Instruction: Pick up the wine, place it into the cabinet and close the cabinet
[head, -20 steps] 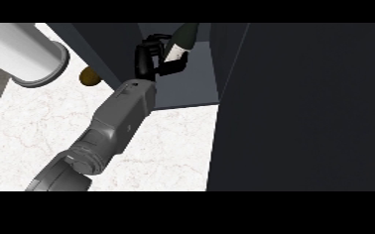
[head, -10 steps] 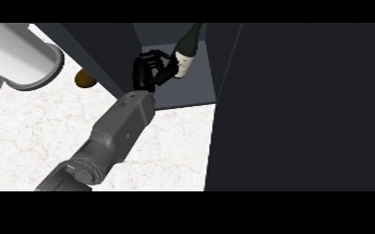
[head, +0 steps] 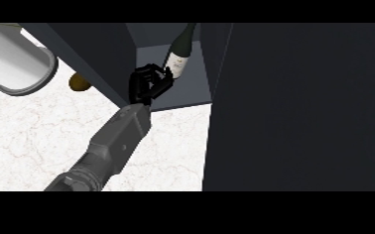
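Note:
The wine bottle (head: 178,55), dark with a white label, stands leaning slightly on the cabinet's grey shelf (head: 183,91). The cabinet (head: 99,54) is dark and its door (head: 293,109) stands open, filling the right of the head view. My left hand (head: 148,84) is just below and left of the bottle's base, at the shelf's front edge. Its fingers are loosely bent and hold nothing; the upper fingertips are close to the bottle's lower side. The grey forearm (head: 117,139) comes in from the lower left. My right hand does not show.
A pale grey round vessel (head: 22,69) lies at the left edge on the white marble counter (head: 44,129). A small brown object (head: 78,83) sits beside the cabinet's left wall. The open door hides everything to the right.
The hand carried the tilted bottle into the cabinet, stood it on the shelf and let go. It has since drawn back down and left, away from the bottle.

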Robot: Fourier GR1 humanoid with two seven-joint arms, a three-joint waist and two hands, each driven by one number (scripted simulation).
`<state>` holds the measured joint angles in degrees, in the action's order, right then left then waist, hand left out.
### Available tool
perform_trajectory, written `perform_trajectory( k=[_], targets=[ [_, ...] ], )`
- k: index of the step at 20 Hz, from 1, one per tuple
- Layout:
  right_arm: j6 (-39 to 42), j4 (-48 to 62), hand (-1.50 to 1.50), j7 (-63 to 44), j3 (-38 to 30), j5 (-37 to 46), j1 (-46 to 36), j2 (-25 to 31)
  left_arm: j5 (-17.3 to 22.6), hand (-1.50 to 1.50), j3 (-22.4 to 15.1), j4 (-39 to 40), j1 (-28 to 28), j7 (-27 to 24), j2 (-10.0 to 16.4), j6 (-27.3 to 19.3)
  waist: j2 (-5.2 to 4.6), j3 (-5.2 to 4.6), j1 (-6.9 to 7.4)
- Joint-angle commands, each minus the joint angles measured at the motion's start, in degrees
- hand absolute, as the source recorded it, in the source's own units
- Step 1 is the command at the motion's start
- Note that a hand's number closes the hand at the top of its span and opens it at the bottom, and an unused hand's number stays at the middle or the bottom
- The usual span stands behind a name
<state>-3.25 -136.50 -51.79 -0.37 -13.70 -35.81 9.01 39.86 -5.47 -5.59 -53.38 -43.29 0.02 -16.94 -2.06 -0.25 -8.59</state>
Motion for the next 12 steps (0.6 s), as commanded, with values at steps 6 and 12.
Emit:
perform_trajectory(
  k=[6,12],
  targets=[
    [0.66,-1.69,-1.50,0.78,-0.83,-3.20,1.09,-0.81,2.16,1.50,-2.16,-0.85,4.06,-1.32,-0.02,-0.98,0.00,-0.01,-2.04],
    [0.96,-0.36,-1.50,0.44,-0.60,-2.83,0.68,-0.72,2.30,1.50,-4.49,-1.24,2.97,-0.46,-0.02,-3.99,-0.12,-0.02,-1.69]
  ],
)
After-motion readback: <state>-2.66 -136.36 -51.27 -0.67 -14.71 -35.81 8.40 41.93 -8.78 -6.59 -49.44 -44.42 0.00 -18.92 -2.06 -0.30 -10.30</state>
